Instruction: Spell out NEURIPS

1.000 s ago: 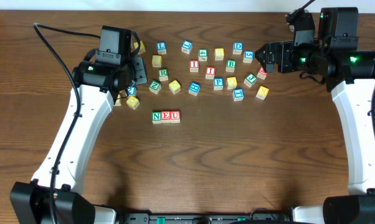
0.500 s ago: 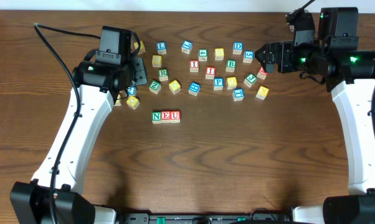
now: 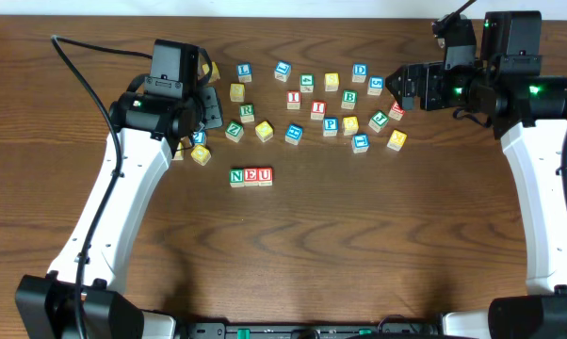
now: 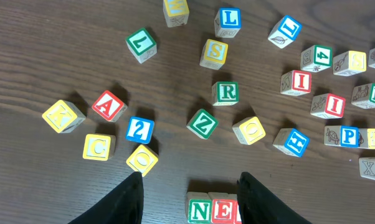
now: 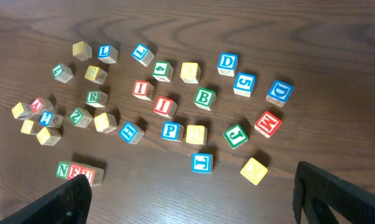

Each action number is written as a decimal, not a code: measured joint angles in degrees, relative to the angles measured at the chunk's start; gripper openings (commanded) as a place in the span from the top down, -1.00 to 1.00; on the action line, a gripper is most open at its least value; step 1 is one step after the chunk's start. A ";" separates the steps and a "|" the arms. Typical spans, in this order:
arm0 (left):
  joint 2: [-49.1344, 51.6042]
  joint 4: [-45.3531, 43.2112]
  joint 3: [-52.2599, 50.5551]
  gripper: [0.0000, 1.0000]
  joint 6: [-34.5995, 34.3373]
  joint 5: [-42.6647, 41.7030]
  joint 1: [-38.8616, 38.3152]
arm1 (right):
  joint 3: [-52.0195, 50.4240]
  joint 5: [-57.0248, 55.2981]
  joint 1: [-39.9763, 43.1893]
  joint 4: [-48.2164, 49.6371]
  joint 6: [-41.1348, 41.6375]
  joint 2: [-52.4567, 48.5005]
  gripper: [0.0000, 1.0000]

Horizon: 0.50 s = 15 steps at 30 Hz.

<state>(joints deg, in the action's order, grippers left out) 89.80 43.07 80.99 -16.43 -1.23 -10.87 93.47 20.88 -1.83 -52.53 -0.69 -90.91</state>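
You're looking at a dark brown wood-grain surface (image 3: 359, 245) that fills every view (long streaks, a few looping whorls). Light falls softly from above, leaving a dull sheen and faint shadows. Along the overhead view's top edge runs a pale strip (image 3: 265, 4), possibly a wall behind.

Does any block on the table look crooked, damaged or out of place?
Nothing looks damaged. The N-E-U row sits straight, blocks touching; among the scattered rest, the green Z block lies turned at an angle.
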 measured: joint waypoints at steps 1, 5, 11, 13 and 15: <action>0.00 0.00 0.00 0.05 0.00 0.00 0.00 | 0.00 0.00 0.00 0.00 0.00 0.00 -0.99; 0.00 0.00 0.00 0.05 0.00 0.00 0.00 | 0.00 0.00 0.00 0.00 0.00 0.00 -0.98; 0.00 0.46 0.00 0.05 0.00 0.00 0.00 | 0.00 0.00 0.00 0.00 0.00 0.00 -0.98; 0.00 0.50 0.00 0.05 0.00 0.00 0.00 | 0.00 0.00 0.00 0.00 0.00 0.00 -0.98; 0.00 0.55 0.00 0.05 0.00 0.00 0.00 | 0.00 0.00 0.00 0.00 0.00 0.00 -0.99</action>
<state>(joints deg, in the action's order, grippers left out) 89.80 43.62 80.99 -16.43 -1.23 -10.87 93.47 20.88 -1.83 -52.53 -0.69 -90.91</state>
